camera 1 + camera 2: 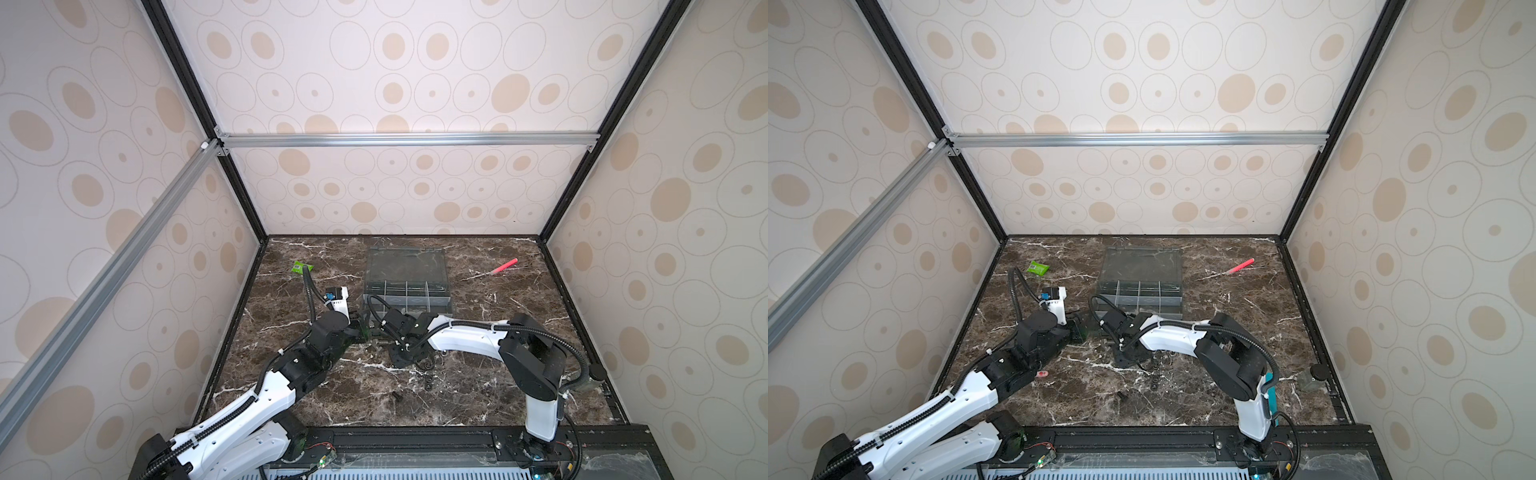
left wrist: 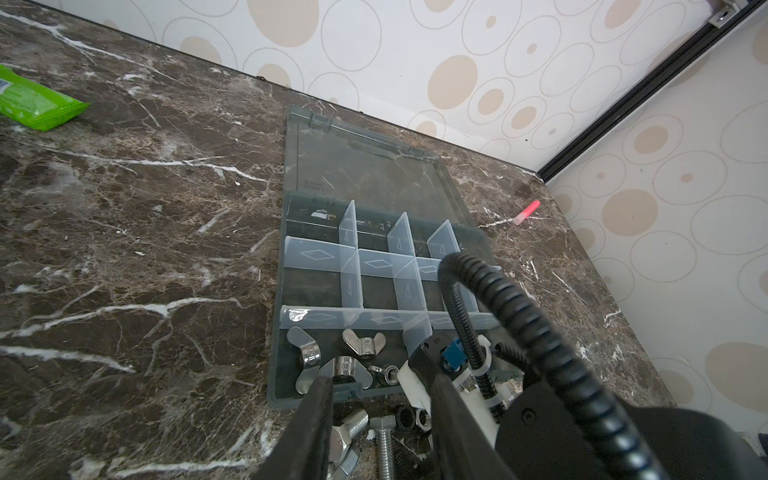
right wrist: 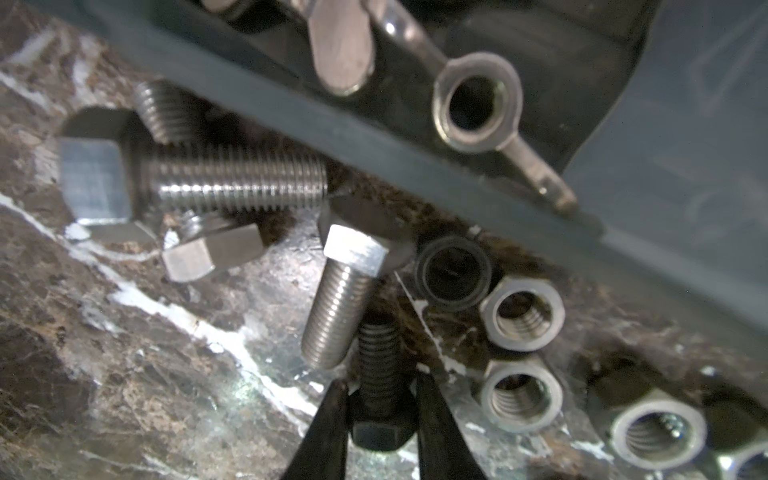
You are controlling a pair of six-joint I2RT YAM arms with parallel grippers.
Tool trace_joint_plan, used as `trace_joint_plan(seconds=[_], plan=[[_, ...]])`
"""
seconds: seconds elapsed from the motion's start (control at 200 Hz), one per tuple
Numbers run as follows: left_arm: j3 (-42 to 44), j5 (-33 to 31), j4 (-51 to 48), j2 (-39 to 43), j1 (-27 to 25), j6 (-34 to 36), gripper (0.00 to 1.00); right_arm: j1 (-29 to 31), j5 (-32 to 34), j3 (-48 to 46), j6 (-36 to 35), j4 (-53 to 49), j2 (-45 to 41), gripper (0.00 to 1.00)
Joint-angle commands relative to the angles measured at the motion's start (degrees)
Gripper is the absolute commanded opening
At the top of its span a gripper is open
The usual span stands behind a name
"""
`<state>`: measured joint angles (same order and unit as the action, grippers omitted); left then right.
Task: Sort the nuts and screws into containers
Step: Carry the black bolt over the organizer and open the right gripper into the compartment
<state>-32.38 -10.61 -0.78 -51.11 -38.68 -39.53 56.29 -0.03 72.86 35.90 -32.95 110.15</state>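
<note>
A small black screw [image 3: 380, 370] of metal is seen lying on the brown marble table [image 3: 104, 374]. It is just on the near side of the grey plastic box [image 3: 374, 149] of small cells, about the middle of the table. It is caught between the jaws of the right gripper [image 3: 380, 386], which look pressed on both sides of its head. The jaws are held low, most likely so that the thin screw can be pinched and lifted without rolling away.

Three shiny silver screws [image 3: 232, 183] are counted close by, one half hidden behind another. One black ring nut [image 3: 453, 272] and three silver six-sided nuts [image 3: 521, 313] are seen too, and a fourth is cut off at the edge. All are heaped against the near wall of the box, so the trip to a cell is kept short.

Four silver wing nuts [image 2: 363, 343] are already laid in the near left cell. The clear lid [image 2: 365, 166] is folded flat to the far side, so the cells can be reached from above.

The left gripper [image 2: 380, 386] is held near that corner of the box. Its jaws are apart and nothing is held, so it is probably waiting.

One red pen [image 1: 505, 266] is left far right and one green packet [image 1: 301, 267] far left.
</note>
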Motion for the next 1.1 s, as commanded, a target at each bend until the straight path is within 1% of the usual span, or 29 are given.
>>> trace_joint_plan(seconds=[0.0, 0.335, 0.48, 0.695, 0.77, 0.925, 1.095], plan=[[-2.4, -1.1, -0.8, 0.0, 0.3, -0.4, 0.40, 0.2, 1.0, 1.8, -1.0, -2.2, 0.5, 0.25], [-0.6, -1.1, -1.1, 2.2, 0.3, -1.9, 0.39, 0.2, 3.5, -0.3, -0.6, -2.1, -4.7, 0.23], [-0.2, -1.0, -1.4, 2.9, 0.4, -2.5, 0.39, -0.5, 5.2, 0.0, -2.0, -3.4, -8.0, 0.23], [2.1, 0.3, 0.7, 3.2, 0.3, -3.8, 0.39, -5.1, 8.6, 1.8, -6.5, -6.9, -12.5, 0.23], [2.5, 1.2, 1.5, 2.7, 0.3, -4.0, 0.39, -7.0, 8.8, 1.8, -7.4, -7.1, -13.1, 0.23], [2.8, 3.0, 2.8, 0.9, 0.4, -4.1, 0.39, -10.5, 6.9, 1.5, -6.2, -4.3, -12.4, 0.23], [2.3, 4.2, 4.0, -1.0, 0.4, -4.1, 0.38, -11.5, 6.5, 2.3, -5.2, -2.3, -10.7, 0.23]])
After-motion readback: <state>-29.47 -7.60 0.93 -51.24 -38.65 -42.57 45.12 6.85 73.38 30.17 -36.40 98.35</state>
